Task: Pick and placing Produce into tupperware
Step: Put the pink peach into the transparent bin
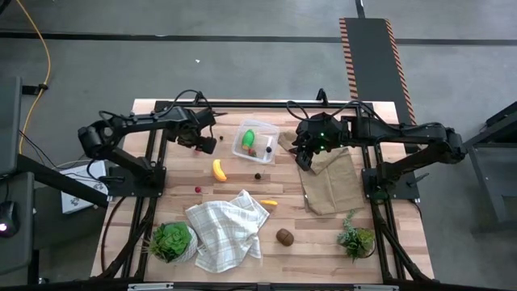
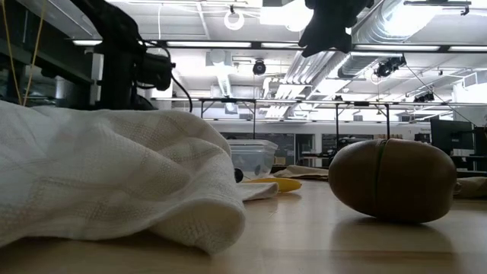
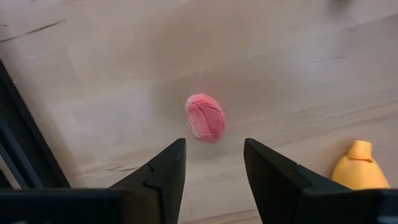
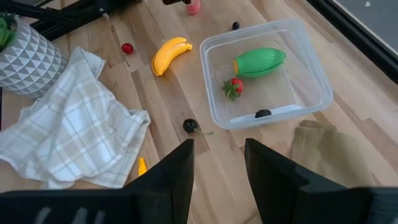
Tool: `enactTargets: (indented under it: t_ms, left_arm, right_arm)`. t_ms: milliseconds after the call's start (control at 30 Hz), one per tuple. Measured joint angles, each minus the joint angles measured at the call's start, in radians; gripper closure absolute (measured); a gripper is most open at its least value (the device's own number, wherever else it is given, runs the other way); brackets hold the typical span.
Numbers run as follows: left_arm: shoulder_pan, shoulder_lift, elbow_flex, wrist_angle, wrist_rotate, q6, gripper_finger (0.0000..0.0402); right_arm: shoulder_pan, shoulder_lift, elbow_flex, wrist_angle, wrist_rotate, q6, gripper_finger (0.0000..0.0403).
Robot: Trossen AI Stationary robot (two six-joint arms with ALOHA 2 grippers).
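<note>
1. The left gripper (image 3: 211,165) hangs over the wood with its two fingers spread and nothing between them. A small pink piece (image 3: 205,117) lies on the table (image 1: 323,242) just ahead of the gap, almost centred on it.
2. The pink piece is a stubby oval; its long axis seems to run roughly toward the gripper, across the line between the fingers. My guess is a short drop forward would bracket it.
3. The banana (image 3: 360,168) lies just off to one side of the same gripper.
4. The left arm is much the nearer one. The right gripper (image 4: 217,165), also parted and empty, hovers on the far side of the tupperware (image 4: 317,81).
5. That tupperware already holds a green piece (image 4: 259,61), a red berry (image 4: 235,87) and a dark berry (image 4: 263,114).
6. No brand, label or writing is readable.
</note>
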Motion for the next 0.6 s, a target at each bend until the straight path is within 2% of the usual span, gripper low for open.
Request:
enactTargets:
  t_ms: [600]
  left_arm:
    - [0.001,0.072,0.0,0.028,0.0,-0.002,0.0252]
  right_arm:
    - [-0.005,0.0,0.0,0.0,0.0,-0.022,0.0269]
